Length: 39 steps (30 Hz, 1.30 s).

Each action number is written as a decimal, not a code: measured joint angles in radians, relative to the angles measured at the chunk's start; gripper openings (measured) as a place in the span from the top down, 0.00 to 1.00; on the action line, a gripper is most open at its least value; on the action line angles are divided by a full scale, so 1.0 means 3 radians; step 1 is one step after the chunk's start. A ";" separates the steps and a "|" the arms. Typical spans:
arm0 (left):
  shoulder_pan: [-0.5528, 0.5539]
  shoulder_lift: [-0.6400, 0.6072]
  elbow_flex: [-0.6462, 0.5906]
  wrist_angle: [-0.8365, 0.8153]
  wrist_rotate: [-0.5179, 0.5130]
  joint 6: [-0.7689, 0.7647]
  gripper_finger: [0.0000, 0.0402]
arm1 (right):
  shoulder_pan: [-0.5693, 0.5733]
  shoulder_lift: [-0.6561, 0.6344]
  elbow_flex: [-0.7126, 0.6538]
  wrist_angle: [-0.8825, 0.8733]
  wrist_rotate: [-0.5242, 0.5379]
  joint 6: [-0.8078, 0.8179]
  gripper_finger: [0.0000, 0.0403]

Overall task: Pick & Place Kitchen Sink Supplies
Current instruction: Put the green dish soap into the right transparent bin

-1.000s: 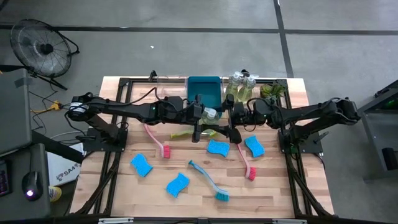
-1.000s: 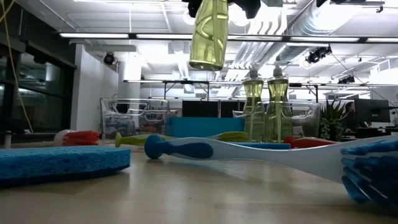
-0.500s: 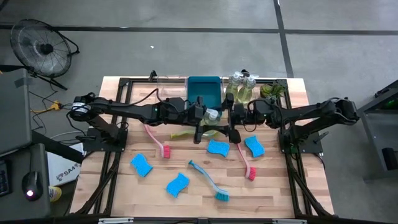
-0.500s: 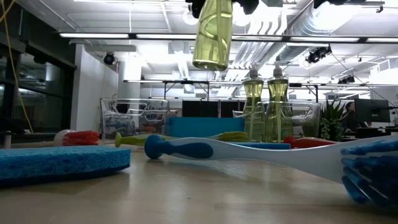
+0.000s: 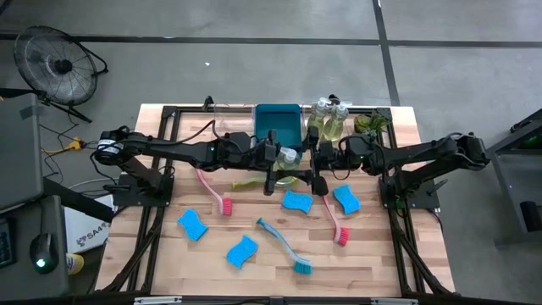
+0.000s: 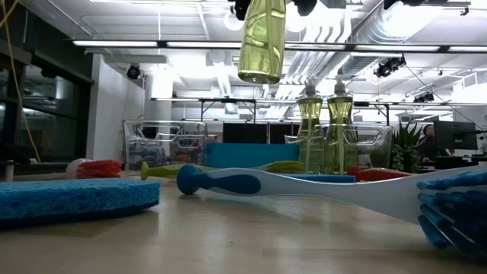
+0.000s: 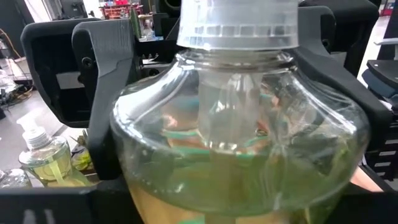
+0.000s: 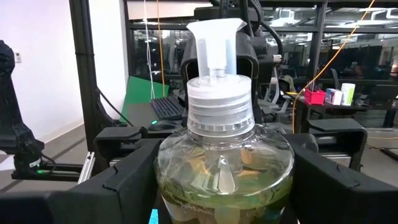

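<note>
Four sponges [image 5: 295,202], four brushes [image 5: 284,247], three bottles; one bottle [image 5: 288,157] held aloft by left gripper [image 5: 273,158] and right gripper [image 5: 315,159], both clamping it.

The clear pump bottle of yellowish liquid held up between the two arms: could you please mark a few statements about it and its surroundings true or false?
1. The clear pump bottle of yellowish liquid hangs above the wooden table. True.
2. The left gripper grips this bottle. True.
3. The right gripper waits at the table's edge. False: its fingers flank the same bottle.
4. Two more pump bottles stand upright behind. True.
5. The teal long-handled dish brush lies in the blue rectangular bin. False: it lies on the table.
</note>
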<state>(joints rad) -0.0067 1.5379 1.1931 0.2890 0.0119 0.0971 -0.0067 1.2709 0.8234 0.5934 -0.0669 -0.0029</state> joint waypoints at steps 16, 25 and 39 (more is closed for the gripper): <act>0.0004 -0.0028 0.0001 -0.0075 0.0196 0.0032 0.21 | 0.0003 -0.0001 0.0000 -0.0018 0.0174 0.0081 0.30; 0.0007 -0.0338 0.0003 -0.0816 -0.0137 0.0271 0.18 | -0.0002 -0.0010 0.0000 -0.0176 0.0475 0.0079 0.30; 0.0000 -0.1048 0.0005 -0.1863 -0.0960 0.0415 0.18 | -0.0015 -0.0101 -0.0001 -0.0791 0.1982 0.0290 0.30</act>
<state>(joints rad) -0.0067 1.2234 1.1946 -0.2700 -0.2762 0.2217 -0.0113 1.2406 0.8230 0.3560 0.5278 0.0843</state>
